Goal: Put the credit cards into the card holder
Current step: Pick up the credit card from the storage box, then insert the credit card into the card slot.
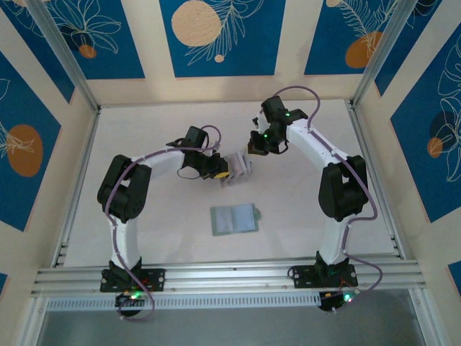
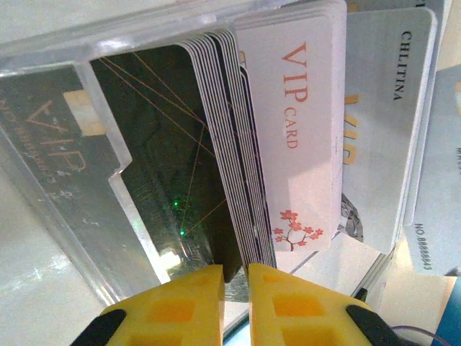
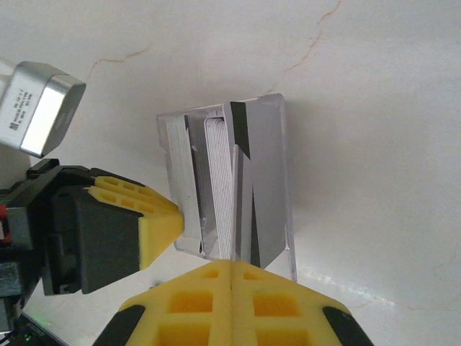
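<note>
Both pincers meet at a clear box (image 1: 238,171) of credit cards (image 2: 288,130), and the green wallet (image 1: 234,218) lies apart from it.

We see the left pincer (image 2: 235,288) nearly closed, its yellow fingers nipping the lower edge of a dark card in the stack, which stands packed on edge in the box near the middle of the table (image 1: 158,238). We cannot tell how many cards it holds, and the stack runs off the picture's top and right. The right pincer (image 3: 232,285) is nearly closed, most likely on something thin, with its tips at the box's edge, but we cannot tell if they touch it. The green wallet lies open toward the near edge, its pockets too small to make out.
</note>
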Available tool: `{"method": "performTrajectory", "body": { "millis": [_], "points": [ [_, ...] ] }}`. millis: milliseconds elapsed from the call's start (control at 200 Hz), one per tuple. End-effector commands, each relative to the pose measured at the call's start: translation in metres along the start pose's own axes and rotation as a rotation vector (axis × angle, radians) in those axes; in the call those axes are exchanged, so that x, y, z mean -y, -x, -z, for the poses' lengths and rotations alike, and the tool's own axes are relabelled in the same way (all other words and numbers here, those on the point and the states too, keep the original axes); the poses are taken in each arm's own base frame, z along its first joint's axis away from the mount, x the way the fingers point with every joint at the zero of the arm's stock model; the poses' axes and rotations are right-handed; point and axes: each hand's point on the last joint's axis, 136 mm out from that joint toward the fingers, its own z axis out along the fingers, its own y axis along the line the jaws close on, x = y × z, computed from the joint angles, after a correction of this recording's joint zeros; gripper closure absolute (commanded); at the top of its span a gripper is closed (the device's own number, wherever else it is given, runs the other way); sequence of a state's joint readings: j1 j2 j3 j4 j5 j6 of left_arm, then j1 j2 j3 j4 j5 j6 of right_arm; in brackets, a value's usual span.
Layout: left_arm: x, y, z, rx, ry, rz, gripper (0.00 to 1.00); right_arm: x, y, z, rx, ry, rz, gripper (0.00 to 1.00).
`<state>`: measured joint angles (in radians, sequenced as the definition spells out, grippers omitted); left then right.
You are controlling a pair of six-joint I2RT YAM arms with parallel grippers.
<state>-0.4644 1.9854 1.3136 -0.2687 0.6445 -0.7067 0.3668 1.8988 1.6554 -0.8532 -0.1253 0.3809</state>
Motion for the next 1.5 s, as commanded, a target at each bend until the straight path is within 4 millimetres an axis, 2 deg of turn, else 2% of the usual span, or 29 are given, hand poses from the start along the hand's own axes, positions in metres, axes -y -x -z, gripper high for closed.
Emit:
{"method": "performTrajectory", "body": {
  "millis": [0,315,480,625,765,940,1105,1335,1490],
  "points": [
    [0.0,-0.001,0.008,-0.008,-0.003,0.005,0.85,-0.001,-0.003,0.014,0.012,-0.008,0.005,1.0],
    [0.026,0.006,0.029,0.017,-0.09,-0.021,0.85,-0.002,-0.005,0.02,0.022,-0.006,0.006,1.0],
    [0.034,0.004,0.043,0.038,-0.103,-0.034,0.85,-0.005,-0.007,0.03,0.045,-0.013,0.014,1.0],
    [0.038,-0.004,0.055,0.051,-0.097,-0.048,0.85,-0.009,-0.013,0.039,0.054,-0.016,0.025,1.0],
    [0.031,-0.02,0.065,0.053,-0.066,-0.059,0.84,-0.017,-0.025,0.047,0.064,-0.02,0.041,1.0],
    [0.015,-0.05,0.071,0.037,-0.015,-0.069,0.84,-0.033,-0.056,0.049,0.046,-0.026,0.069,1.0],
    [0.003,-0.085,0.068,-0.001,0.023,-0.087,0.84,-0.047,-0.1,0.038,0.013,-0.041,0.084,1.0],
    [-0.015,-0.136,0.05,-0.086,0.089,-0.128,0.83,-0.053,-0.161,0.002,-0.048,-0.069,0.06,1.0],
    [-0.021,-0.153,0.04,-0.125,0.116,-0.154,0.83,-0.045,-0.181,-0.018,-0.048,-0.109,0.016,1.0]
  ]
}}
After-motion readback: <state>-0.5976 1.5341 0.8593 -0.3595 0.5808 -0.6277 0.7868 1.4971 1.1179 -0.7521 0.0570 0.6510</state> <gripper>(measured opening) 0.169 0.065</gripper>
